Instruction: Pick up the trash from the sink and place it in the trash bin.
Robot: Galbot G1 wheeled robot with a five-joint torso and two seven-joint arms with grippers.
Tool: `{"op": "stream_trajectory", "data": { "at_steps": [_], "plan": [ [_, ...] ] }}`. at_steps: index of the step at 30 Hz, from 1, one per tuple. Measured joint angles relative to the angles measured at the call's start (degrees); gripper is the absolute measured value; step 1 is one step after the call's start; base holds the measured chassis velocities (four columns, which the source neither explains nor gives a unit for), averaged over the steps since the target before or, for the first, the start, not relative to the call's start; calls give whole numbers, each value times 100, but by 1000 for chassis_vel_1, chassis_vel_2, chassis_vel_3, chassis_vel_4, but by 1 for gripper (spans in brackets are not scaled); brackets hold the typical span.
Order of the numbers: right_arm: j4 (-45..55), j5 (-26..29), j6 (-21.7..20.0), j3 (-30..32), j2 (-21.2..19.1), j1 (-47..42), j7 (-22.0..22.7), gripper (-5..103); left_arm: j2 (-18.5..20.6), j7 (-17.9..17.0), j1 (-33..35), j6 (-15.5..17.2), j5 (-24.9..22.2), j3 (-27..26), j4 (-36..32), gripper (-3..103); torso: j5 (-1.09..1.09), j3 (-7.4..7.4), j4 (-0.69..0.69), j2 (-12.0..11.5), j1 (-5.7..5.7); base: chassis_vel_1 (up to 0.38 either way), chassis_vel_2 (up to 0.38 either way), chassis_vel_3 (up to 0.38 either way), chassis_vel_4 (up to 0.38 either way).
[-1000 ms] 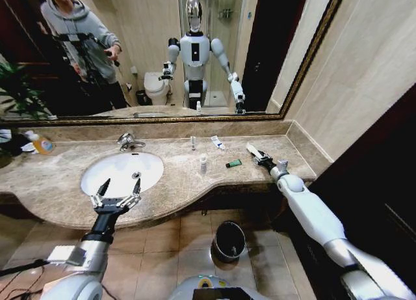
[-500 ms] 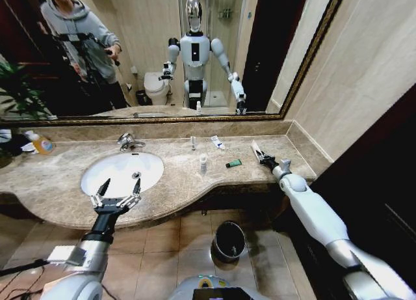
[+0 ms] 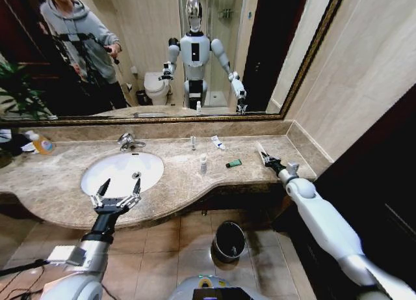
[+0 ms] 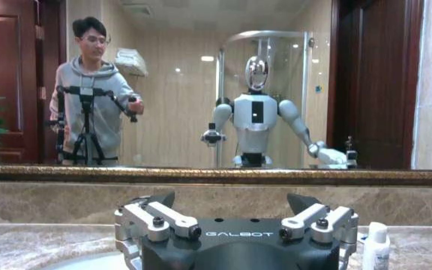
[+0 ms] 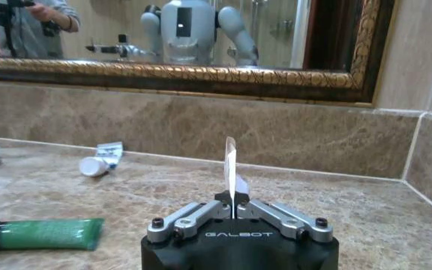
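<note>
Left claw [image 3: 117, 194] hovers spread open at the sink's [image 3: 97, 167] front rim, while the right claw [image 3: 268, 159] near the desk's right edge pinches a white sachet [image 3: 261, 150], so carrying it down to the trash bin [image 3: 229, 240] likely follows.

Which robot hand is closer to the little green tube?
The right. The right gripper is just beside the green tube on the counter; the left gripper hovers over the sink.

left end effector [image 4: 235, 225]: "GALBOT" | right end effector [image 5: 233, 212]: "GALBOT" | sachet print [image 5: 109, 151]: probably text, unreadable
</note>
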Motion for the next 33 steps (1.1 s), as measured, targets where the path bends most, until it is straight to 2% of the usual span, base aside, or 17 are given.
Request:
{"op": "stream_trajectory", "data": {
  "at_steps": [2,10,12,13,16,17,21,25,27,33],
  "plan": [
    [765,197,-64,397,-208,-647,123,0,-1,-1,0,0,0,0,0,100,-3,0,0,0,0,0,0,0,0],
    [1847,243,-87,1000,-100,-1733,220,0,0,0,0,0,0,0,0,100,-1,0,2,0,0,0,0,0,0],
    [1993,243,227,1275,73,-2278,27,0,0,0,0,0,0,0,0,100,1,-1,0,0,0,0,0,0,0],
    [1993,243,227,1275,73,-2278,27,0,0,0,0,0,0,0,0,100,1,-1,0,0,0,0,0,0,0],
    [2127,323,804,1641,326,-3009,-219,0,0,0,0,0,0,0,0,100,0,-1,0,-1,0,0,0,0,0],
    [2127,323,804,1641,326,-3009,-219,0,0,0,0,0,0,0,0,100,0,-1,0,-1,0,0,0,0,0],
    [1938,151,1567,1913,670,-3959,-709,0,0,-1,0,0,0,0,0,100,-1,-1,-1,0,0,0,0,0,0],
    [1712,-76,1876,1832,896,-4277,-790,0,-1,0,0,0,0,0,0,100,-3,-1,-1,0,-1,0,0,0,0],
    [1337,-470,2146,1710,1128,-4362,-778,0,0,0,0,0,0,0,0,100,0,-1,-1,0,-1,0,0,0,0],
    [467,-998,2268,1397,1317,-4181,-620,0,0,-1,0,0,0,0,0,100,-1,0,0,0,0,0,0,0,0]
  ]
}}
